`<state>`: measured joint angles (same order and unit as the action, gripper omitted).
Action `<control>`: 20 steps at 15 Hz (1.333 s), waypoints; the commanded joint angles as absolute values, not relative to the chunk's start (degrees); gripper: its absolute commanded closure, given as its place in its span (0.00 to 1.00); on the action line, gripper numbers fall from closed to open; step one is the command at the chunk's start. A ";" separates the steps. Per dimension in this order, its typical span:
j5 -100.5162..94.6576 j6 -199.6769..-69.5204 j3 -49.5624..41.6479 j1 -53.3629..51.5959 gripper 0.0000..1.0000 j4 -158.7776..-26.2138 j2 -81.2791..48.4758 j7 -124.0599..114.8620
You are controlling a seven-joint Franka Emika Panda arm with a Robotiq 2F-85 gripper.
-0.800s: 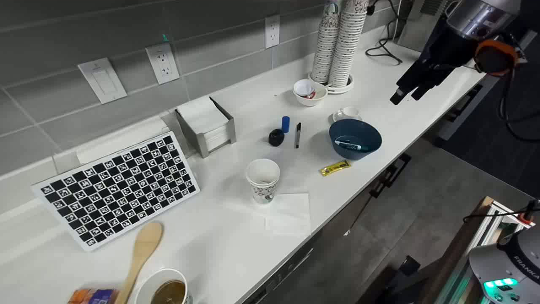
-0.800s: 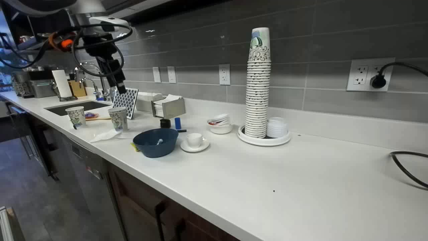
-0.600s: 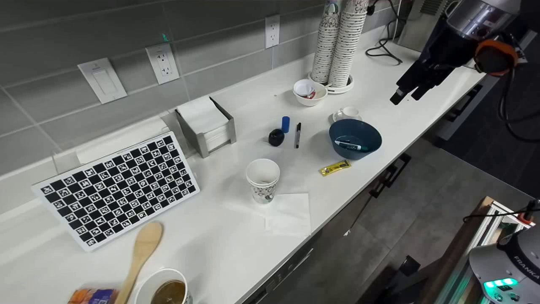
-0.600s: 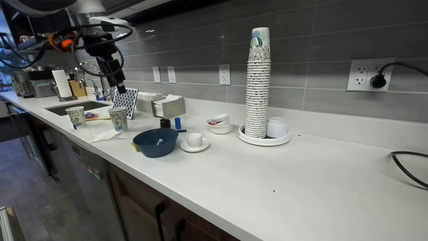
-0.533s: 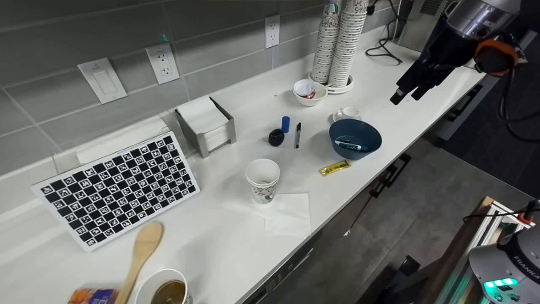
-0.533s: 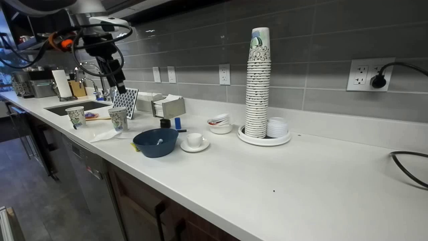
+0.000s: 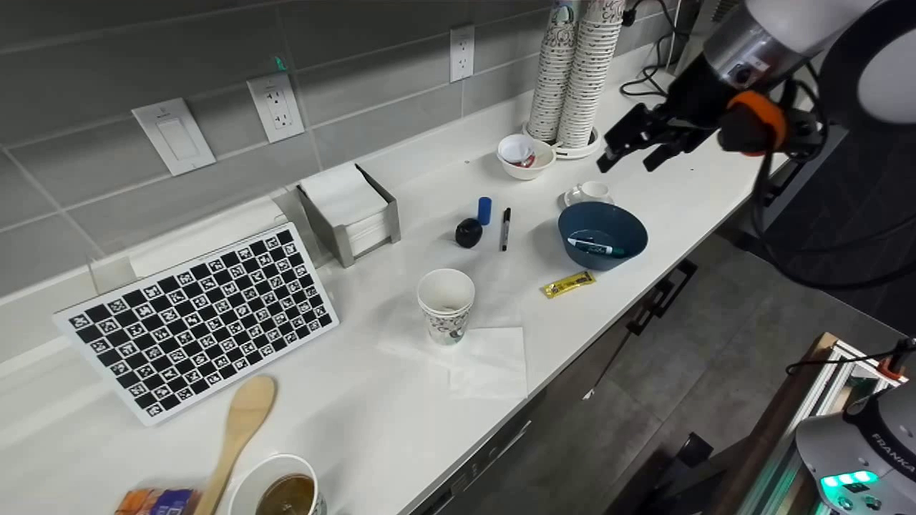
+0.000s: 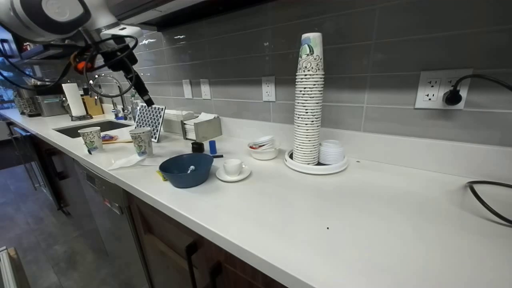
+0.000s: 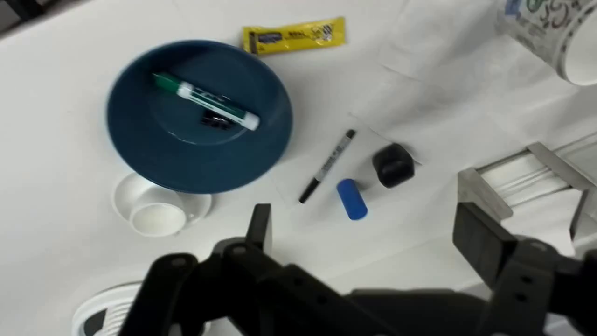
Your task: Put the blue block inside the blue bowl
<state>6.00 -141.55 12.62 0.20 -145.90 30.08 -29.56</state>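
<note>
The blue block (image 9: 352,199) is a small blue cylinder on the white counter, beside a small black round thing (image 9: 393,165) and a black-and-grey pen (image 9: 328,164). The block shows in both exterior views (image 7: 484,211) (image 8: 213,147), standing upright. The blue bowl (image 9: 196,172) is dark blue and holds a green marker (image 9: 217,103) and a small dark thing. The bowl also shows in both exterior views (image 7: 601,216) (image 8: 186,177). My gripper (image 9: 364,217) is open and empty, high above the counter; in the wrist view the block appears between and beyond its fingertips. It also shows in an exterior view (image 7: 628,164).
A white cup on a saucer (image 7: 593,190) stands against the bowl's far side. A yellow packet (image 7: 569,284), paper cups (image 7: 447,304), a napkin holder (image 7: 351,207), white bowls (image 7: 526,157) and tall cup stacks (image 8: 308,108) stand around. The tiled wall runs behind.
My gripper has moved left in an exterior view, toward the cup and the white bowls, and its tilt has changed. The things on the counter have not moved.
</note>
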 commanded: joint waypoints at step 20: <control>-34.94 -148.17 18.51 6.64 0.00 -125.58 -4.08 -58.19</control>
